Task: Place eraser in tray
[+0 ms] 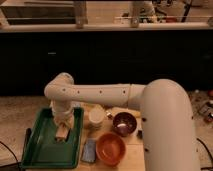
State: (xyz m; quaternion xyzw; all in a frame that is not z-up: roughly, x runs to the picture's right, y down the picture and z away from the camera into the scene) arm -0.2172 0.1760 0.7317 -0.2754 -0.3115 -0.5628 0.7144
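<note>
The green tray [42, 150] lies at the left of the wooden table. My gripper [62, 132] hangs from the white arm over the tray's right part, inside its rim. It is shut on the eraser [62, 135], a small tan block at its tip, held over the tray floor. I cannot tell whether the eraser touches the tray.
A white cup [96, 118] stands just right of the tray. A dark bowl [124, 123] and an orange bowl [111, 149] sit further right, and a blue-grey pad [89, 150] lies beside the tray's right rim. My arm's large white body [167, 130] fills the right side.
</note>
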